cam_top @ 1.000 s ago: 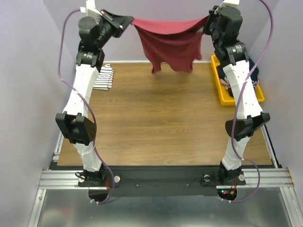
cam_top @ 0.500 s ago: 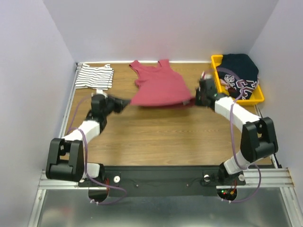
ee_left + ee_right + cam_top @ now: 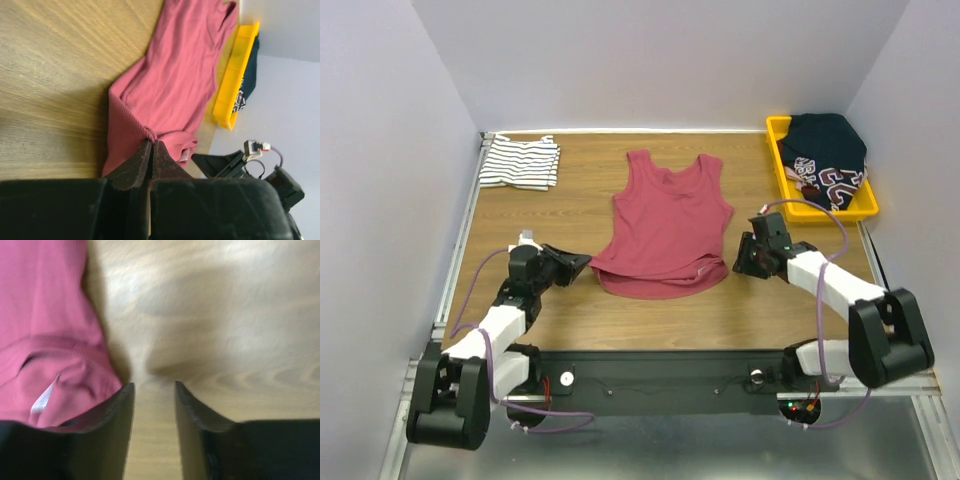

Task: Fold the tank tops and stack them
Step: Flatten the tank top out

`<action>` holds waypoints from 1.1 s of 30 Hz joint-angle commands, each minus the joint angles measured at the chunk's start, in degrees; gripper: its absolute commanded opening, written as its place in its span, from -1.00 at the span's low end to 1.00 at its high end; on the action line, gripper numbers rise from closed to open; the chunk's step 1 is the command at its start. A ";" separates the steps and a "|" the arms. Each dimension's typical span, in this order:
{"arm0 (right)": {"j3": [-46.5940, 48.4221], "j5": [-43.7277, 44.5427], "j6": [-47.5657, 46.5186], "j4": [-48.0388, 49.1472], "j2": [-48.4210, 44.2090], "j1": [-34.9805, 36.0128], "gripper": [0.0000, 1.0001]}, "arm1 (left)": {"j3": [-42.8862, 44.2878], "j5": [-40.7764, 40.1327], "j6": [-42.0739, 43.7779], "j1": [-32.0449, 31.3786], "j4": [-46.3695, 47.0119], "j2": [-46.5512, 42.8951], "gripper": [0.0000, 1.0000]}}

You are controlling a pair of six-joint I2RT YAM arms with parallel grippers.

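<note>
Both arms (image 3: 505, 318) lowered — maroon tank top (image 3: 668, 225) now flat ahead | left gripper (image 3: 151, 143) pinches its hem corner | right gripper (image 3: 154, 386) fingers apart, hem just left — forearms low.

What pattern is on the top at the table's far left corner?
The striped tank top is white with thin dark stripes; the top external view shows it best.

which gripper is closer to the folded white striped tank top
Left. The left gripper, pinching the maroon red tank top, is on the near side of the white striped tank top; the right gripper sits open farther right, past the maroon hem.
</note>
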 commanded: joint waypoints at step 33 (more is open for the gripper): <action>-20.51 -6.18 28.10 25.79 -8.45 1.96 -0.04 | 0.43 -0.62 5.15 -0.03 -8.49 -5.33 -0.98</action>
